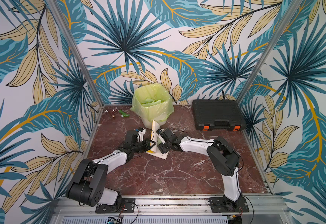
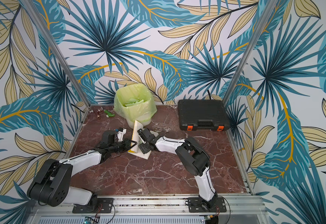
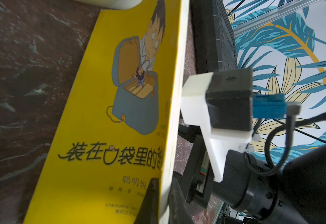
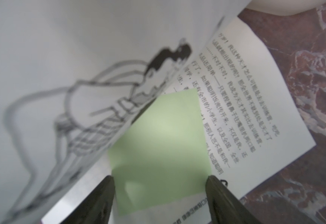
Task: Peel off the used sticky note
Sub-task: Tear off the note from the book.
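Two fingers (image 4: pixel 100 199) of the right gripper (image 4: pixel 159 177) stand apart; sticky note (image 4: pixel 162 135) lies between them.

L arm (image 1: pixel 109 157) stretched fwd, low, L gripper (image 3: pixel 164 183) pinched tight. R arm (image 1: pixel 195 144) elbow up, forearm angled inward, R gripper (image 4: pixel 159 181) jaws wide apart. Grippers face each other, near.

The book (image 1: pixel 152 133) stands open in the middle of the worktop (image 1: pixel 158 174), between my two arms. My left fingers (image 3: pixel 150 195) pinch its raised cover's edge; my right fingers (image 4: pixel 100 201) straddle the sticky note (image 4: pixel 162 147) lying on the flat page. Behind the book sits the bin (image 1: pixel 154 116); the case (image 1: pixel 218 114) is back right, small fittings (image 1: pixel 113 113) back left.
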Available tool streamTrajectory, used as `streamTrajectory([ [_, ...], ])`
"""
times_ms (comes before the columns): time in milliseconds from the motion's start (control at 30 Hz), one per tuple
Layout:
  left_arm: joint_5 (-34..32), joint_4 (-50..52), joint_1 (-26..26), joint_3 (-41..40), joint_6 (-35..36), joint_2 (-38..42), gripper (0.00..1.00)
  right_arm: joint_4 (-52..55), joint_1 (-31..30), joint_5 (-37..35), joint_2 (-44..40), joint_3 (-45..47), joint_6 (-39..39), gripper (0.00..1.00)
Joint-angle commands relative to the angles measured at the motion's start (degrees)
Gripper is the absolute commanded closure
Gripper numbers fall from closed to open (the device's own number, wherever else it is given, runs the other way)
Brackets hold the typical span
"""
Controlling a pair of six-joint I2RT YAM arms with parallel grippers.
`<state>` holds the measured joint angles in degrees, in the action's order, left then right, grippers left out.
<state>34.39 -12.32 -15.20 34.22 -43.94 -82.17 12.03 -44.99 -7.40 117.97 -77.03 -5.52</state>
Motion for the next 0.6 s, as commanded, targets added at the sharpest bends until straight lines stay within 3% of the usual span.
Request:
streamTrajectory([
  [0,0.77,1.27,0.76,-0.94,0.17,0.66,1.00,7.56,-0.10,0.06,7.35,3.71,-2.08,0.27],
  [433,0.41,1.60,1.31,-1.26,0.18,1.58,1.00,6.60,-0.01,-0.74,11.41,3.08,-6.08,0.55],
  [567,0.39,1.51,1.40,-1.41,0.09,1.82,1.00,6.53,0.19,-0.20,11.68,2.59,-6.43,0.69],
])
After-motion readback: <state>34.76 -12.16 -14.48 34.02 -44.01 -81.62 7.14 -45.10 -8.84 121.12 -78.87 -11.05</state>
